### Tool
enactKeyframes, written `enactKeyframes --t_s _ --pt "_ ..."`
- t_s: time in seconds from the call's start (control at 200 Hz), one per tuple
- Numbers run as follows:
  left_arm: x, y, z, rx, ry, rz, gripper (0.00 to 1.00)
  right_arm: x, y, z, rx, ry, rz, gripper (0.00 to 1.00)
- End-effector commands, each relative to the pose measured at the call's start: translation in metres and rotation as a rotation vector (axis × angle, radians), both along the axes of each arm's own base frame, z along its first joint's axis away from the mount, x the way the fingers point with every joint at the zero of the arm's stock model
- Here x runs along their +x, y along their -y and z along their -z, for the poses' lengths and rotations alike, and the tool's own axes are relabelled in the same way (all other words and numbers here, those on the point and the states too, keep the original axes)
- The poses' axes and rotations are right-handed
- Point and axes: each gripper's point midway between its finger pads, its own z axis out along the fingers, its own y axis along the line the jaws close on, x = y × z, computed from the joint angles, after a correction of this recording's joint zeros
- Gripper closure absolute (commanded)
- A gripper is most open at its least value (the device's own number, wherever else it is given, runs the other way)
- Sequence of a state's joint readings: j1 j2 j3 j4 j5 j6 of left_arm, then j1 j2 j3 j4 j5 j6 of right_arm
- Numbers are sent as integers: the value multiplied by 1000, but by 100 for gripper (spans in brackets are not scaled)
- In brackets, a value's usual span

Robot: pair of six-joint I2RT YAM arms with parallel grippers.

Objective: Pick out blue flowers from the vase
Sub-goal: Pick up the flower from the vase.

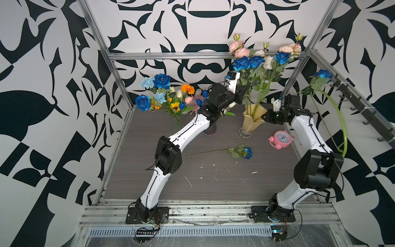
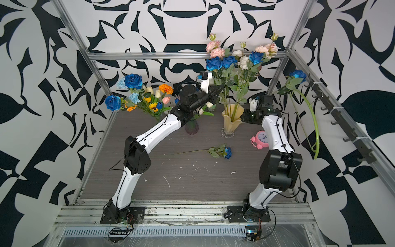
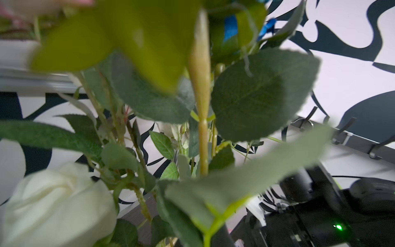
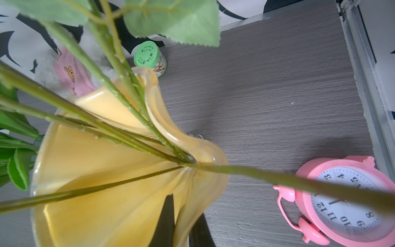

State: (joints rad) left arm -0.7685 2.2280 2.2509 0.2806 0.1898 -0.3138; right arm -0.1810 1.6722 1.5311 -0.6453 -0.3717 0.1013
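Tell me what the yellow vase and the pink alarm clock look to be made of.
Yellow vase: probably glass, glossy and translucent; its thick rim lets light through and the foot looks clear. Pink alarm clock: likely moulded plastic, smooth with a soft sheen; uniform colour, rounded cast shapes.

The pink alarm clock [image 4: 346,216] shows dial numerals 3-5 and 8-12.
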Motion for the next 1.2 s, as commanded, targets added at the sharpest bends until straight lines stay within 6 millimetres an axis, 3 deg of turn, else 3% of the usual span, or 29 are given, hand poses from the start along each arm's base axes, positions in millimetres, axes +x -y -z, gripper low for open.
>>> enactKeyframes --t_s 0.0,0.165,0.285,0.755,0.85,0.975,1.195 --pt "-33 -19 -50 18 121 13 100 4 2 -12 -15 49 -7 100" --pt "-51 -31 -73 42 181 4 100 3 3 -12 -22 50 -5 100" --pt "-55 -32 -77 53 198 -1 100 3 3 -11 -20 47 -4 100" --pt "-19 3 -23 33 105 -25 100 2 2 -6 -16 38 -6 100" --pt "-14 6 -20 32 102 -33 100 3 2 -7 -14 42 -8 100" --pt "-16 3 -32 41 141 -45 100 4 1 -7 -9 42 -8 100" --pt "-38 -20 -81 27 257 -74 100 5 1 -5 -8 40 -8 100"
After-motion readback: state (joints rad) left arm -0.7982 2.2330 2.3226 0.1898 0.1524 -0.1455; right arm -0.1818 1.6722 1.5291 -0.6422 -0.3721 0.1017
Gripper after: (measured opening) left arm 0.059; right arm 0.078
